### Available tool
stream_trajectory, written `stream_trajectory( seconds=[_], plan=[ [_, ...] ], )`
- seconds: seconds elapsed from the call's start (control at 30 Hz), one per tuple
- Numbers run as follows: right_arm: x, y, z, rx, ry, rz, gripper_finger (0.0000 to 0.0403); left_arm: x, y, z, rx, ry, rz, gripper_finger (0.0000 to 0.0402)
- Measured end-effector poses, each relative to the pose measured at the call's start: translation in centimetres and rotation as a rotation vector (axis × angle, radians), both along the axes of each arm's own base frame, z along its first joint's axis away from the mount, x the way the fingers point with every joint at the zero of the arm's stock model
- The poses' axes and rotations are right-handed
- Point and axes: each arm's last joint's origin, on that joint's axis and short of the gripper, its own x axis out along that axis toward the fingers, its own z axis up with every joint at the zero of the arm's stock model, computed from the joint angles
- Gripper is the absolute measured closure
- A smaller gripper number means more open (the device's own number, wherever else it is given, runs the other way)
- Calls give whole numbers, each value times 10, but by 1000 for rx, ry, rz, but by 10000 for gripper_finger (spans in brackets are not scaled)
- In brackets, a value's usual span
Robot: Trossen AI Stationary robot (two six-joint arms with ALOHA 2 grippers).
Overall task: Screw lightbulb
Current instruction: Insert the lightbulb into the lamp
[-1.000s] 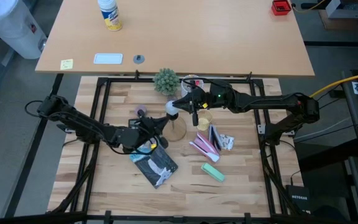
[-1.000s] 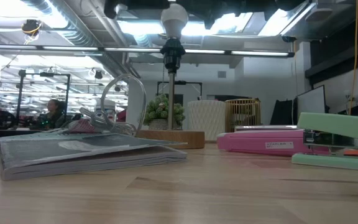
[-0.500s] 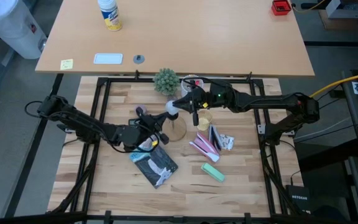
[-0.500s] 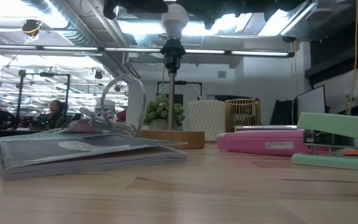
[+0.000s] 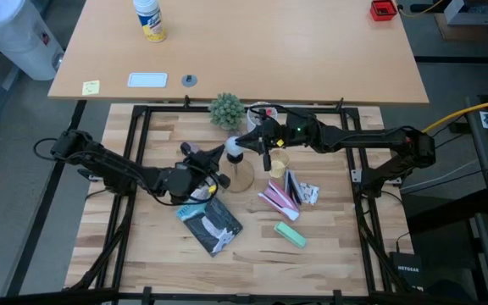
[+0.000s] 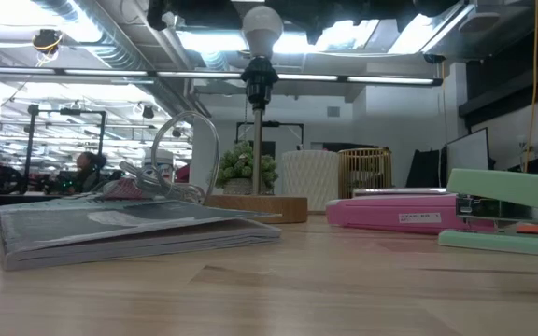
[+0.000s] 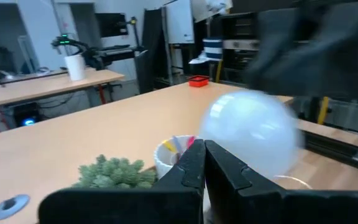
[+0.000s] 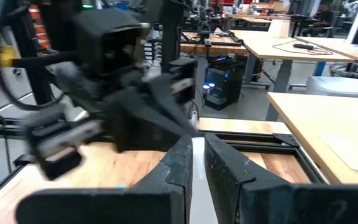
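Note:
The whitish lightbulb (image 5: 234, 151) (image 6: 262, 28) sits upright with its base in the black socket (image 6: 260, 77) of a thin rod on a wooden stand (image 6: 255, 207). My left gripper (image 5: 220, 158) (image 7: 202, 149) is shut and points level. Its tips are beside the bulb (image 7: 250, 134) on the bulb's left, near side. My right gripper (image 5: 244, 146) (image 8: 196, 146) reaches in level from the right, shut, with its tips at the bulb's right side. A white strip shows in the narrow slit between its fingers. My left gripper stands with shut fingers close beside the bulb's round top (image 7: 229, 143), coming level from the table's left. I cannot tell whether it touches. My right gripper has its shut tips at the bulb's right side (image 5: 239, 148), level from the table's right. The fingers hide the meeting place, so touch cannot be told.
A magazine (image 5: 210, 222) lies near the stand on the left. A pink case (image 5: 276, 196) and a green stapler (image 5: 291, 234) lie to the right. A small plant (image 5: 226, 110), a white pen cup (image 5: 263, 112) and a clear yellowish cup (image 5: 278, 161) stand close around the bulb.
My left gripper has swung a little toward the table's left and far edges beside the bulb, turning as it went, and has stayed shut. The bulb, the stand and my right gripper have kept still.

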Motion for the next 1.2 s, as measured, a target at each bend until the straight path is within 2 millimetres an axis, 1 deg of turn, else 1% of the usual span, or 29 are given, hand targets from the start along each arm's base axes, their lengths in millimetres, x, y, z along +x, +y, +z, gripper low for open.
stream_trajectory(
  seconds=[0.13,0.3,0.43,0.57,0.73,0.83,1.0,1.2],
  plan=[
    [0,1,0,0,0,5,359,1,7,0,10,14,24,400],
    [0,0,0,0,0,3,359,0,10,2,19,19,59,400],
    [0,0,0,0,-1,-1,359,-5,1,13,40,-5,49,400],
    [0,0,0,0,-1,-3,359,-9,-13,20,51,-36,-24,400],
    [0,0,0,-1,-1,-3,359,-9,-30,17,24,-67,-211,400],
    [0,0,0,-1,-1,-3,359,-7,-32,13,-14,-78,-291,400],
    [0,0,0,-1,-1,-4,359,-5,-25,5,-72,-69,-285,400],
    [0,0,0,-1,-1,-4,359,-2,-14,4,-79,-67,-244,400]
  ],
)
